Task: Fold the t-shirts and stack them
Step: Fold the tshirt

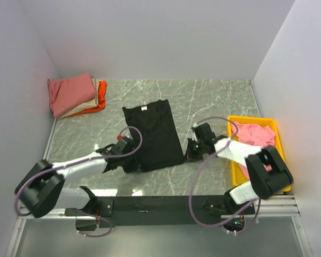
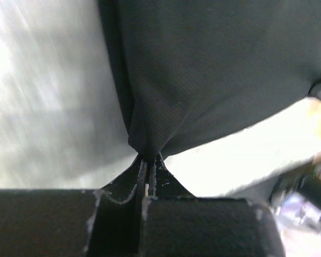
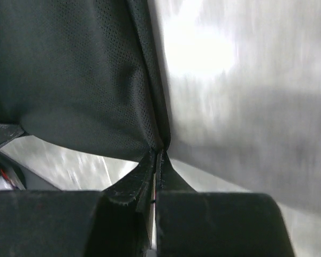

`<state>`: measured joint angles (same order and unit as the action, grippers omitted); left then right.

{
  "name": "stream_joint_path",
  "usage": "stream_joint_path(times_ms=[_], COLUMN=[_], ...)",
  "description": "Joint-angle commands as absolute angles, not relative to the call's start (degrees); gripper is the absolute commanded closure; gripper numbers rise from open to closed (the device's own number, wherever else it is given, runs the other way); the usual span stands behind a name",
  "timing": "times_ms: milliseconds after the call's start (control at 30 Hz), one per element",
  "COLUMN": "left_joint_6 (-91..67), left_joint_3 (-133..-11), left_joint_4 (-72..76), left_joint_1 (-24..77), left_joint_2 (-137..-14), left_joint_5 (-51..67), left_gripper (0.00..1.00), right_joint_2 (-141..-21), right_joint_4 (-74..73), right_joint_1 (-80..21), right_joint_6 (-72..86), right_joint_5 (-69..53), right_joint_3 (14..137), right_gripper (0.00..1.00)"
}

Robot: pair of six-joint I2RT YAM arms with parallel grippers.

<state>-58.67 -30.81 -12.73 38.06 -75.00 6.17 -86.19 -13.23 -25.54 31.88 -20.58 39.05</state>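
The black t-shirt (image 1: 152,134) lies on the marble table as a long strip, its white neck tag (image 1: 144,108) at the far end. My left gripper (image 1: 130,158) is shut on the near left corner of the cloth (image 2: 203,69), which bunches into the jaws (image 2: 148,158). My right gripper (image 1: 192,149) is shut on the near right corner (image 3: 75,80), pinched at the tips (image 3: 158,153). A dusty-red shirt (image 1: 71,92) tops a folded stack over beige (image 1: 89,108) and orange (image 1: 101,96) shirts at the back left. A pink shirt (image 1: 255,134) lies in the bin.
The yellow plastic bin (image 1: 279,137) stands at the right edge of the table, close to my right arm. White walls close in the left, back and right sides. A black rail (image 1: 160,204) holding the arm bases runs along the near edge.
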Motion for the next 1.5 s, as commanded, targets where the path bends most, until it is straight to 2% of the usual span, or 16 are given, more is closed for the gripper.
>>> stream_joint_path(times_ms=[0, 133, 233, 400, 533, 633, 767, 900, 1167, 1467], left_joint_6=[-64.3, -67.6, -66.6, -64.2, -61.4, -57.9, -53.4, -50.5, -47.2, -44.3], left_joint_3=[-28.9, -29.4, -31.6, -37.3, -42.4, -45.0, -47.3, -51.2, -56.9, -64.0], left_joint_4=[-21.4, -25.7, -27.9, -27.9, -30.7, -29.1, -24.0, -23.5, -21.5, -19.3], left_joint_1=[43.7, 46.9, 47.3, 47.2, 45.4, 41.3, 35.1, 30.4, 22.5, 18.5], left_joint_2=[-68.6, -58.1, -53.7, -53.6, -56.9, -59.4, -62.8, -67.5, -76.6, -86.6], left_joint_5=[7.9, 9.1, 8.1, 3.6, -1.9, -5.5, -2.6, -4.3, -0.4, 2.4], left_gripper=[1.0, 1.0, 1.0, 0.99, 0.99, 0.99, 0.99, 0.99, 0.99, 1.0], right_joint_2=[-76.9, -66.2, -59.3, -59.1, -66.2, -72.7, -79.0, -84.4, -96.3, -108.9], right_joint_4=[-21.5, -27.1, -31.1, -31.9, -29.9, -30.8, -29.4, -27.9, -29.0, -29.1], right_joint_1=[-27.2, -29.0, -29.0, -28.9, -28.8, -28.5, -28.2, -28.0, -26.5, -24.5], right_joint_6=[32.3, 33.8, 33.6, 31.4, 29.7, 28.0, 26.6, 26.2, 25.0, 24.2], right_joint_5=[-19.1, -21.0, -18.2, -13.1, -11.6, -5.8, -2.7, -1.9, -1.8, -0.6], right_joint_3=[34.0, 31.6, 34.8, 44.4, 50.8, 56.8, 64.1, 71.6, 82.9, 94.5], right_gripper=[1.0, 1.0, 1.0, 1.0, 1.0, 1.0, 1.0, 1.0, 1.0, 1.0])
